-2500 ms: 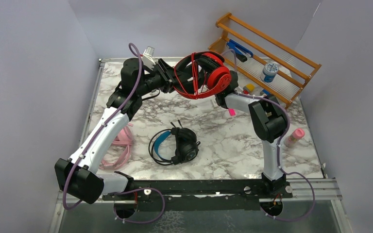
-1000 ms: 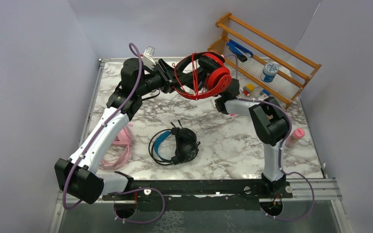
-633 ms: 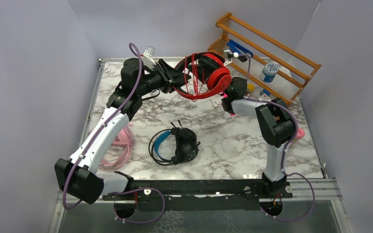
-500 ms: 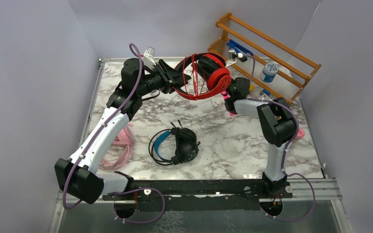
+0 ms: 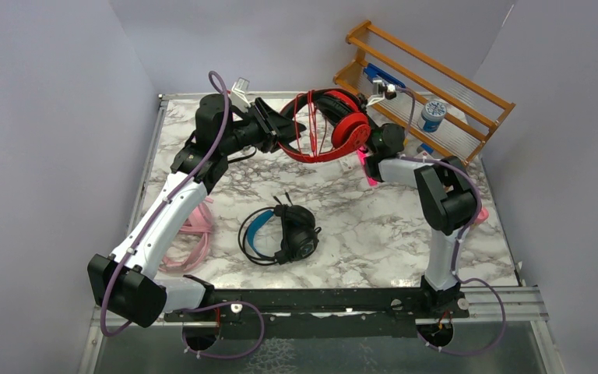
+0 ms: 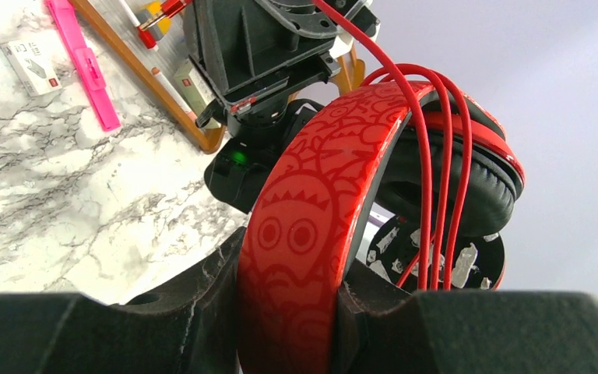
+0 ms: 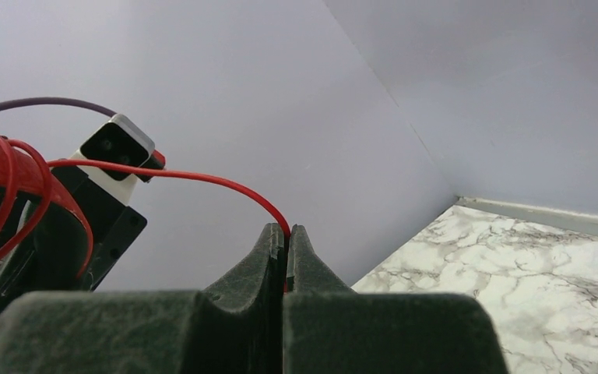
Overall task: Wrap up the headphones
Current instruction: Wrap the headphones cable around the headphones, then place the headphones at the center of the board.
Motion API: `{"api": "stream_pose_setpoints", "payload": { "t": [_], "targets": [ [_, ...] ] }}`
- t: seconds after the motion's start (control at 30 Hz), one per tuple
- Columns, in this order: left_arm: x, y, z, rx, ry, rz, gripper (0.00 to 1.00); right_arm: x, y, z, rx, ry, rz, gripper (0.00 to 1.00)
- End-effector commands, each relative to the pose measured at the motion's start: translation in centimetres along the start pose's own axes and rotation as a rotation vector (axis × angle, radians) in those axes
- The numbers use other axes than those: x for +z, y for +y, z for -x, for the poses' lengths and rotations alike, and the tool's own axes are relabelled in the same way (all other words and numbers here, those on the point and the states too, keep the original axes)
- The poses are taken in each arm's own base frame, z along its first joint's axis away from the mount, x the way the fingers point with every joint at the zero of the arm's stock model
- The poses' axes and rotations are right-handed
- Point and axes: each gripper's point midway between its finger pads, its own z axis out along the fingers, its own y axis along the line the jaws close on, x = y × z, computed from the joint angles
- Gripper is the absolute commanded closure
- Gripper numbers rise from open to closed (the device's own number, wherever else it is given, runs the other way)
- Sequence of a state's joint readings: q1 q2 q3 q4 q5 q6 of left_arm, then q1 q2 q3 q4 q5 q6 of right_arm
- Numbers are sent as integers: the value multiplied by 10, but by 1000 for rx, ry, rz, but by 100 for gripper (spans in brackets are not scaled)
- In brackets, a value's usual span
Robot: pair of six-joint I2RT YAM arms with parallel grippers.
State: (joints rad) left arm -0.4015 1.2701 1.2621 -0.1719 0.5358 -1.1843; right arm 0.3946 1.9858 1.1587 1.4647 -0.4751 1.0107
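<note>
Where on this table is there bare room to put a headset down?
Widest bare marble tabletop: between the black-and-blue headphones and the right arm. A second strip lies behind them, under the raised red headphones. Crowded: left edge, pink headphones under the left arm; back right, the wooden rack.

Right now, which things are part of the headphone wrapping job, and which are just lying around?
Part of the job: red headphones in the left jaws; their red cable pinched in the right jaws; black-and-blue headphones; pink headphones.
Just lying about: wooden rack; blue-and-white jar on it; blue clip on it.
</note>
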Motion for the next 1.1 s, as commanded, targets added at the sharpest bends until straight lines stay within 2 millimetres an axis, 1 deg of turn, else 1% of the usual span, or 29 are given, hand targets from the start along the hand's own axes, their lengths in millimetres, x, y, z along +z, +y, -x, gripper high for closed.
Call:
{"api": "stream_pose_setpoints", "payload": {
  "t": [0.0,0.1,0.2,0.23,0.3,0.37,0.47,0.6,0.7,0.8,0.9,0.97,1.07],
  "targets": [
    [-9,-26,3,38,-18,-59,100,-8,6,35,-29,-103,11,100],
    [-7,-22,2,28,-17,-45,100,-18,4,51,-36,-138,17,100],
    [-6,-20,2,23,-16,-36,100,-26,0,60,-48,-147,-3,100],
    [-6,-20,2,23,-16,-35,100,-28,-1,62,-53,-146,-9,100],
    [-6,-22,3,32,-18,-40,100,-30,-4,59,-52,-126,-15,100],
    [-6,-27,5,51,-23,-53,100,-32,-8,48,-44,-80,-26,100],
    [-5,-30,9,83,-37,-60,100,-40,-14,30,3,-15,-46,100],
    [1,-32,15,96,-59,-90,100,-49,-13,0,47,130,-81,100],
    [12,-27,25,110,-100,-102,100,-62,-11,-19,97,235,-140,100],
    [25,-17,40,129,-166,-112,100,-78,-10,-34,137,326,-216,100],
    [43,4,54,135,-224,-86,100,-91,-9,-57,215,403,-256,100],
    [55,26,61,126,-258,-46,100,-95,-7,-64,242,407,-255,100],
    [67,67,73,126,-334,45,100,-98,-10,-74,290,402,-276,100]
  ]
}}
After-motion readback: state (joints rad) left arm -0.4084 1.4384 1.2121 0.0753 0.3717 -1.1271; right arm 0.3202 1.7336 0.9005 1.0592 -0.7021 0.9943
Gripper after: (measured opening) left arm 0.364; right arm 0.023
